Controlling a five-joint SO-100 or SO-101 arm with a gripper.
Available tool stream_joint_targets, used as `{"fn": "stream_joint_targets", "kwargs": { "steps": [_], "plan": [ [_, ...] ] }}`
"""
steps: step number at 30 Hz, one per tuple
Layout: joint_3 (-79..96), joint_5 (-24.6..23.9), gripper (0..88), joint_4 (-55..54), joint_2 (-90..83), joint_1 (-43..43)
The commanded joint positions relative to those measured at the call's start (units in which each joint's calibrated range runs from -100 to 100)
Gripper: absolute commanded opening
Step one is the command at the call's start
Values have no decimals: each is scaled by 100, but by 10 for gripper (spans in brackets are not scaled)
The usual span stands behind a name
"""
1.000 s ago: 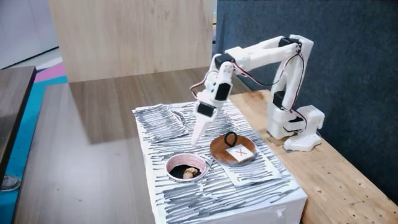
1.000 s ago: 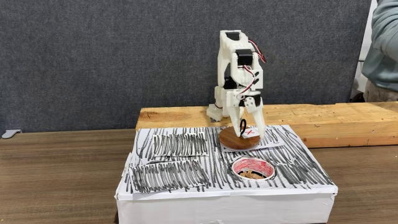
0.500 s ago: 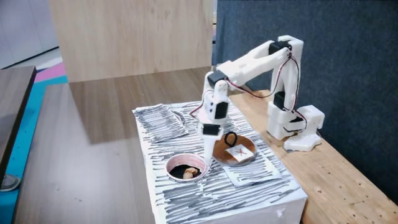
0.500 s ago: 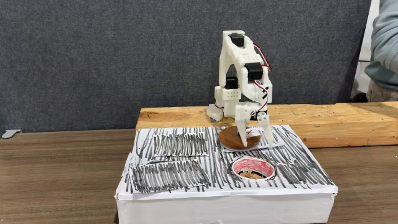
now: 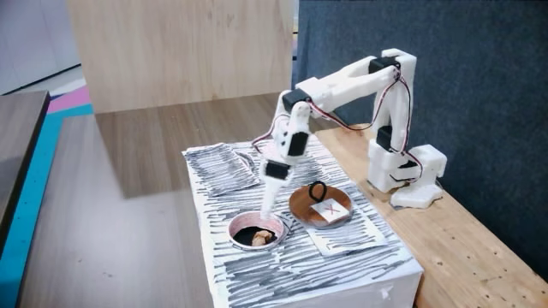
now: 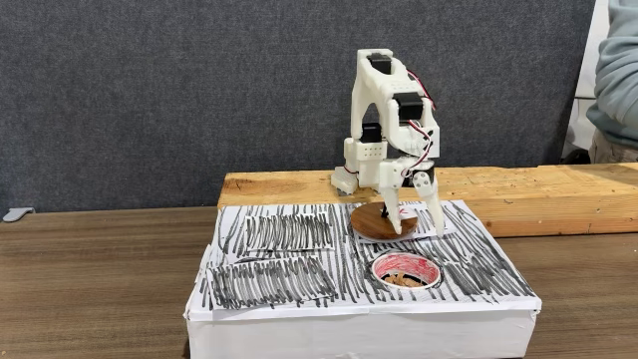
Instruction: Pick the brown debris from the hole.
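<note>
Arm pose: white arm reaches out from its base on the wooden bench point(image 5: 462, 248), upper link stretched toward the striped box point(image 5: 342, 257), forearm angled down. In a fixed view the end effector point(image 5: 265, 205) points down and slightly toward 7 o'clock, its tip just above the hole's far rim. In the other fixed view the end effector point(image 6: 419, 217) shows two white fingers point(image 6: 391, 211) spread well apart, jaws open and empty, hanging at 12 o'clock of the hole point(image 6: 406, 269).

Task things: the hole point(image 5: 256, 231), pale-rimmed, sits in the box top near its front edge. The brown debris point(image 5: 262, 236) lies inside it, a tan lump against the near side of the opening; in the other fixed view the brown debris point(image 6: 404, 281) is only partly visible over the rim. The wooden disc point(image 5: 320, 205) with white X card and black ring sits at 2 o'clock of the hole, just beside it.

Change from half a second ago: the wrist has swung away from the disc's edge toward the hole, and the fingers have stayed as far open. Debris and disc unmoved.
</note>
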Motion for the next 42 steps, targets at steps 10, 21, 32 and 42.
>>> {"fn": "stream_joint_targets", "kwargs": {
  "steps": [10,21,32,42],
  "plan": [
    [-171,-2505,274,-1430,715,-68],
    [-108,-3159,274,-1371,547,-46],
    [857,-3616,274,-1354,-31,-54],
    [1161,-3684,274,-1505,70,-32]
  ]
}}
